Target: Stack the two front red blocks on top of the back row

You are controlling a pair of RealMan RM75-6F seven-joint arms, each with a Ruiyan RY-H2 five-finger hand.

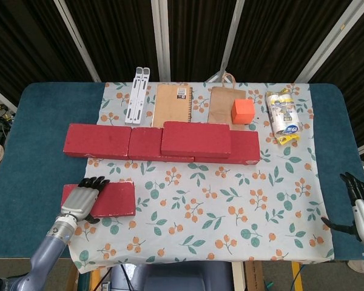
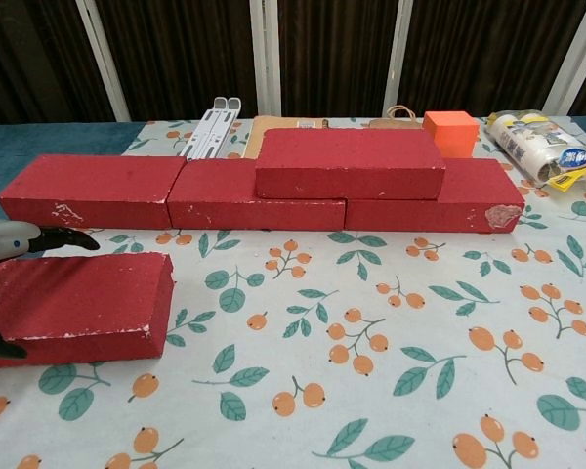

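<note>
The left hand (image 1: 80, 200) lies over the left part of the front red block (image 1: 112, 199), fingers (image 2: 63, 239) reaching across its top toward the far edge and thumb at the near edge, closed around it while the block lies flat on the floral cloth (image 1: 230, 212). Beyond that hand, further back on the table, runs the back row (image 1: 103, 141) of red blocks, with one stacked red block (image 1: 196, 139) already on top of it. The right hand (image 1: 363, 212) sits well apart at the table's right edge, fingers apart and holding nothing
</note>
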